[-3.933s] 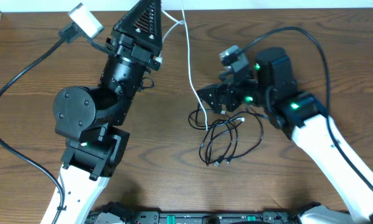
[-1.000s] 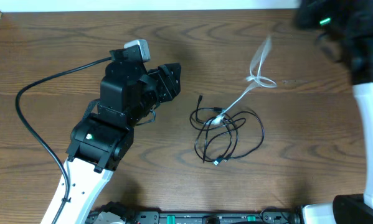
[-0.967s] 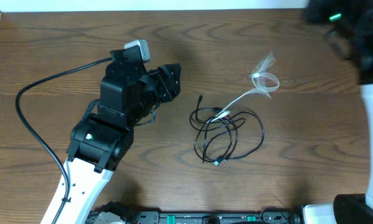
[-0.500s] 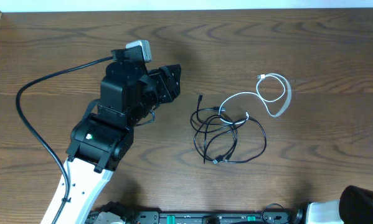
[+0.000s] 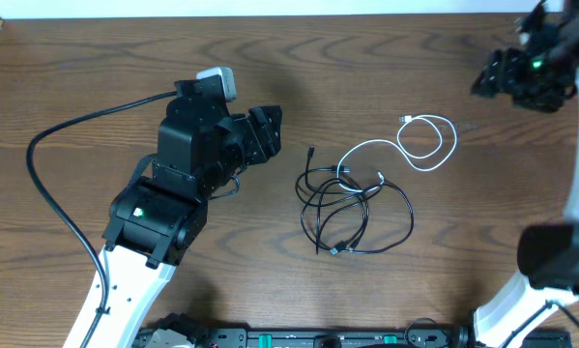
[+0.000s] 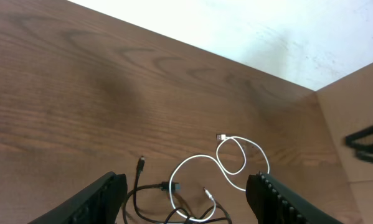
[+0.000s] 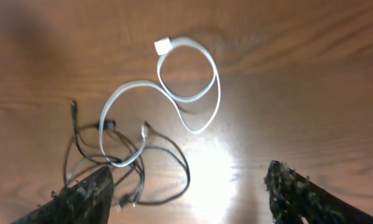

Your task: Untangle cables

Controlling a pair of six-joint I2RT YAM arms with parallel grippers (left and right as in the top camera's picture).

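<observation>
The black cable [image 5: 359, 215] lies in loose tangled loops at mid-table. The white cable [image 5: 426, 147] lies flat to its right, curled in a loop, and its near end still crosses the black loops. My left gripper [image 5: 270, 130] hangs open to the left of the tangle and holds nothing. High at the far right, my right gripper [image 5: 497, 77] is open and empty. In the left wrist view both the white cable [image 6: 236, 158] and the black cable [image 6: 155, 190] lie ahead of the left gripper [image 6: 189, 205]. The right wrist view looks down on the white cable [image 7: 186, 81] and the black cable [image 7: 167, 155] past the right gripper [image 7: 189, 199].
The left arm's thick black wire [image 5: 52, 164] sweeps over the table's left side. A pale wall strip [image 5: 270, 8] runs along the far edge. Bare wooden tabletop [image 5: 415, 290] lies in front of the cables.
The right gripper opened and let the lifted white cable drop flat onto the table, then moved to the far right. The left gripper widened a lot.
</observation>
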